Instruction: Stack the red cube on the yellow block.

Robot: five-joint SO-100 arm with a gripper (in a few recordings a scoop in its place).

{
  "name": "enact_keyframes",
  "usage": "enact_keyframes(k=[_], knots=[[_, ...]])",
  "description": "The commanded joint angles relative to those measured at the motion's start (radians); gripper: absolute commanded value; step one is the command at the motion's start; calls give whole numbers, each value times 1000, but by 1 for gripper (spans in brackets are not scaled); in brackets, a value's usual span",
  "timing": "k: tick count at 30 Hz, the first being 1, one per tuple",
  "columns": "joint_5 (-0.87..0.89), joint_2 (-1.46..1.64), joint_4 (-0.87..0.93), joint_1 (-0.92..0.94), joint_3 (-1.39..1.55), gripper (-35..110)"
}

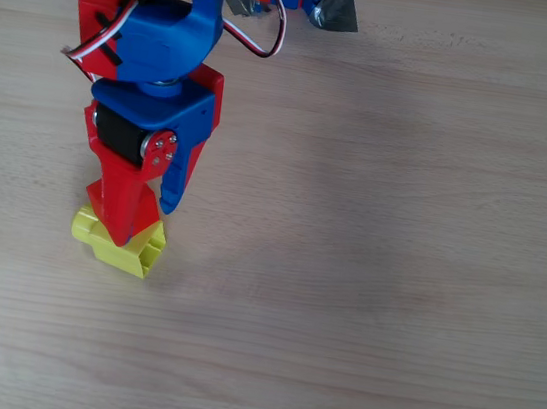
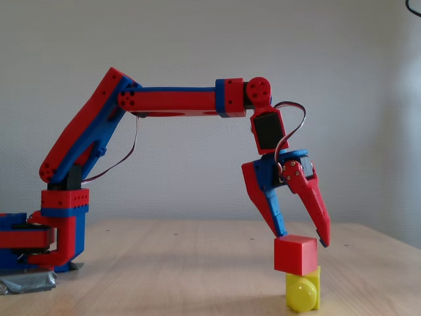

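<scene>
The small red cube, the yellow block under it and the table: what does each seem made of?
The small red cube: likely plastic, with flat matte faces. The yellow block: probably plastic too, with a glossy rounded stub catching light. The table: pale wood or wood-look laminate, with fine grain lines.

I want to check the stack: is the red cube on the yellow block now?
Yes. In the fixed view the cube rests on the block, shifted slightly left; the open gripper does not hold it.

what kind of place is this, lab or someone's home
Hard to say; probably a hobby or lab bench: a plain wooden table, a bare white wall, and the arm's base held down with grey tape.
</scene>
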Motion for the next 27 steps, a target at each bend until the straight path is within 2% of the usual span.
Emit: enact_keyframes(k=[1, 12, 19, 27], knots=[[23, 61, -23, -25, -51, 21], [78, 161, -72, -144, 92, 17], [118, 482, -186, -232, 506, 0], [75, 894, -308, -259, 969, 0]])
